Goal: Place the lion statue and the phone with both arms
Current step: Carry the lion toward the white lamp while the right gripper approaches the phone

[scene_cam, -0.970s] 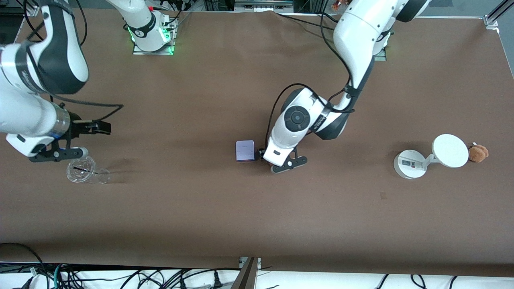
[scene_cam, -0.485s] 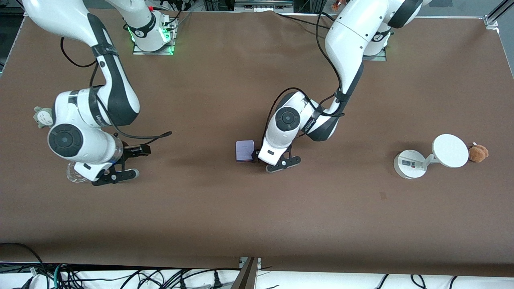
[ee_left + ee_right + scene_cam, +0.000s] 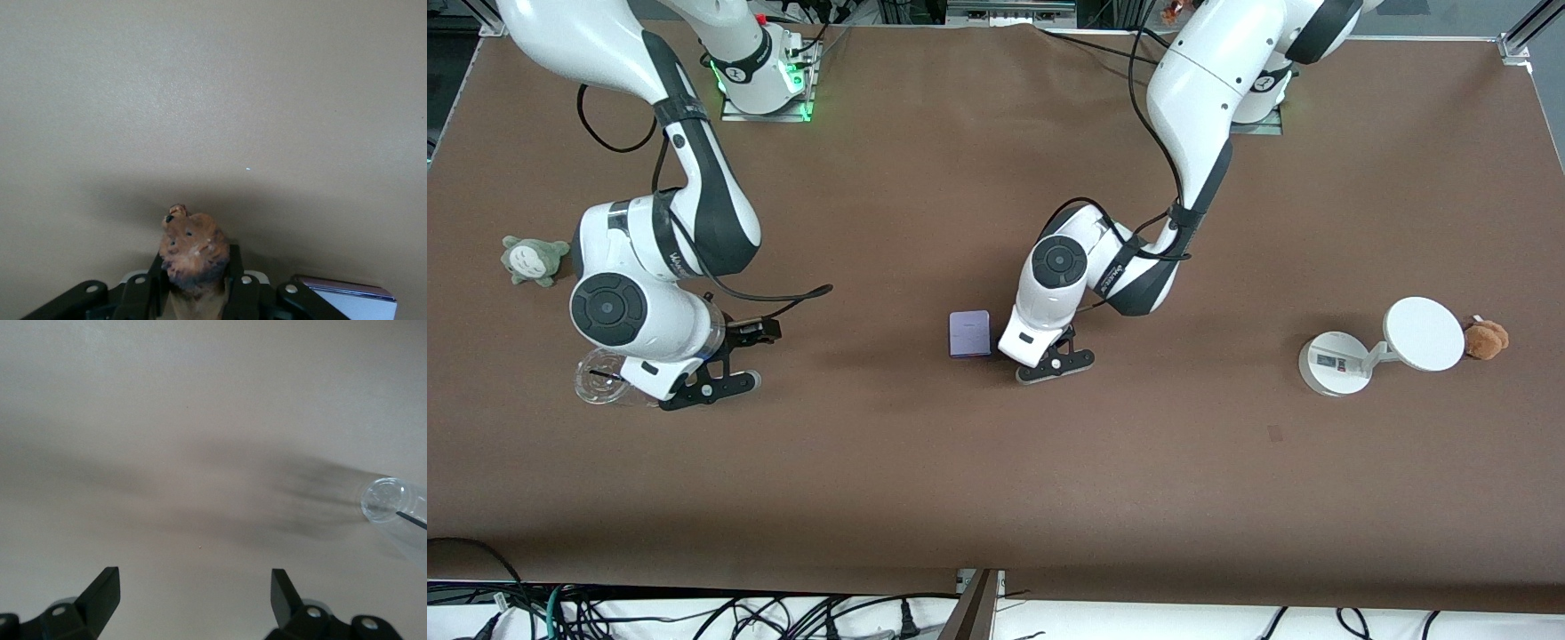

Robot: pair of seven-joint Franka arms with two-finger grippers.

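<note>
My left gripper is shut on the lion statue, an orange-brown figurine with a dark band, whose head sticks out past the fingers. In the front view the left gripper is low over the middle of the table, right beside the phone, and the statue is hidden under the hand. The phone is a pale lavender slab lying flat; its corner also shows in the left wrist view. My right gripper is open and empty. In the front view the right gripper hangs over the table at the right arm's end.
A clear plastic cup lies on its side next to the right hand, also in the right wrist view. A grey-green plush sits farther from the camera. A white round-based stand with a disc and a brown plush are on the right in the front view.
The right arm has swung in from the table's edge toward the middle and now hangs beside the cup. The left hand has come down beside the phone.
</note>
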